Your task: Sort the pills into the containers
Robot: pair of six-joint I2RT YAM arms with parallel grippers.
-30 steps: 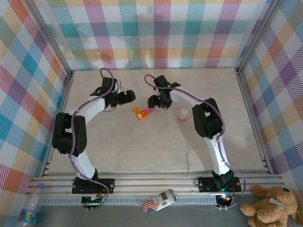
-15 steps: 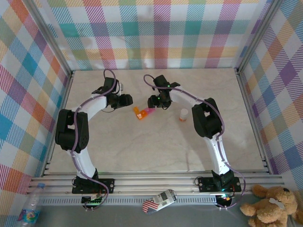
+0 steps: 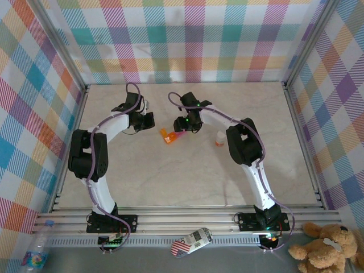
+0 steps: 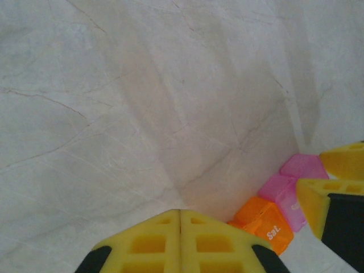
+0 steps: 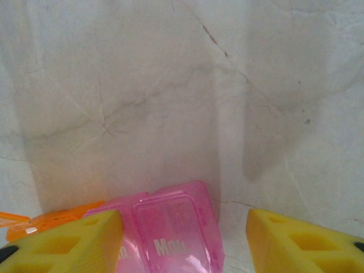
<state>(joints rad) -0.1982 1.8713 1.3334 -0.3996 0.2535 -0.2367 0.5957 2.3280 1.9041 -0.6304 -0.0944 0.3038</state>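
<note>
While both arms reach in over the far half of the counter [image 3: 170,187], the containers [image 3: 172,135] lie flat on the marble between the two wrists. They form a short strip, with the orange box [image 4: 263,223] at the left end and the pink boxes [image 5: 170,227] running off to the right. Seen from the left wrist, the orange box reads "Sat."; seen from the right wrist, the nearest pink lid reads "Mon".

The left jaws are pressed tight together, their yellow fingers [image 4: 148,244] meeting with no gap and nothing between them. They sit just left of the strip's orange end, near it but not touching.

The right jaws stand partly apart and straddle the pink end. One yellow finger [image 5: 62,242] sits against the side of the pink box, though I cannot tell whether it truly touches the plastic. The other finger [image 5: 301,242] is clear of the box with bare counter between, so nothing is gripped.

Off to the right, on the near side of the right forearm, a small bottle [image 3: 220,138] with a white cap stands upright on the counter, apart from the strip.
</note>
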